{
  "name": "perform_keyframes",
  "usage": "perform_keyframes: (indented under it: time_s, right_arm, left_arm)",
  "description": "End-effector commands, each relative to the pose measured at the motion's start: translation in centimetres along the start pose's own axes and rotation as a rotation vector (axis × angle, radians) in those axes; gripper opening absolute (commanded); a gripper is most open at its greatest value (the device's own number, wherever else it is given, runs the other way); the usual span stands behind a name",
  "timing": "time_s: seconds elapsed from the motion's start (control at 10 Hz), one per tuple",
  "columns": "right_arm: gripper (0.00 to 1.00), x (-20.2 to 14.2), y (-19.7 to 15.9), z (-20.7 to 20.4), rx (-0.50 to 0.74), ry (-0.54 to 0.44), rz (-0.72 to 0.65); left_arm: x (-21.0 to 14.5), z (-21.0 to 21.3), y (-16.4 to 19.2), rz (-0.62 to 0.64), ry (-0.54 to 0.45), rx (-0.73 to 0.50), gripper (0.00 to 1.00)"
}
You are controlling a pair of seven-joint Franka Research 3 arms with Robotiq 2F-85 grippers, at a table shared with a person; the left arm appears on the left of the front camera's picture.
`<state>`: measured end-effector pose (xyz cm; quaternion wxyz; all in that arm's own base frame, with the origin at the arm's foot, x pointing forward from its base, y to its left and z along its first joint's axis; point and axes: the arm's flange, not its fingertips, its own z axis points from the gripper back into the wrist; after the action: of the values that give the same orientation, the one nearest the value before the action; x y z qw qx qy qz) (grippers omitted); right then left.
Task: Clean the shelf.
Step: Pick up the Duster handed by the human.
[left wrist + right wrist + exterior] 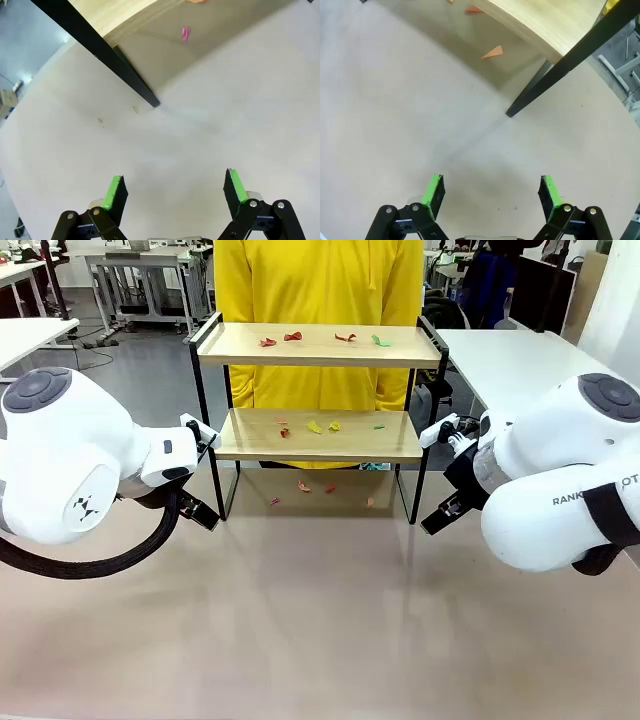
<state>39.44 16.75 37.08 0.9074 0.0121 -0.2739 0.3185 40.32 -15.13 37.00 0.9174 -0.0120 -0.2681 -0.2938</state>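
Observation:
The shelf [320, 348] stands at the middle of the table, with two light wooden boards in a thin black frame. Small red and green paper scraps [292, 336] lie on its top board. Red, yellow and green ones [314, 426] lie on the lower board, and several more [303, 486] on the table beneath. My left gripper [200, 512] hangs open by the shelf's front left leg [100, 55], a pink scrap [185, 33] beyond it. My right gripper [443, 515] is open near the front right leg [560, 70], with an orange scrap [492, 52] under the board. Both hold nothing.
A person in a yellow top [318, 280] stands right behind the shelf. The beige tabletop [320, 620] stretches bare toward me. White tables [520, 355] flank the far corners.

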Motion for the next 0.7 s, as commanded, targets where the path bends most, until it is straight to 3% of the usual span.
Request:
perform_keyframes:
  time_s: [0.0,0.6]
  right_arm:
    - [1.0,0.0,0.0,0.0,0.0,0.0,0.0]
    - [1.0,0.0,0.0,0.0,0.0,0.0,0.0]
  left_arm:
    - [0.0,0.01,0.0,0.0,0.0,0.0,1.0]
    - [0.0,0.01,0.0,0.0,0.0,0.0,1.0]
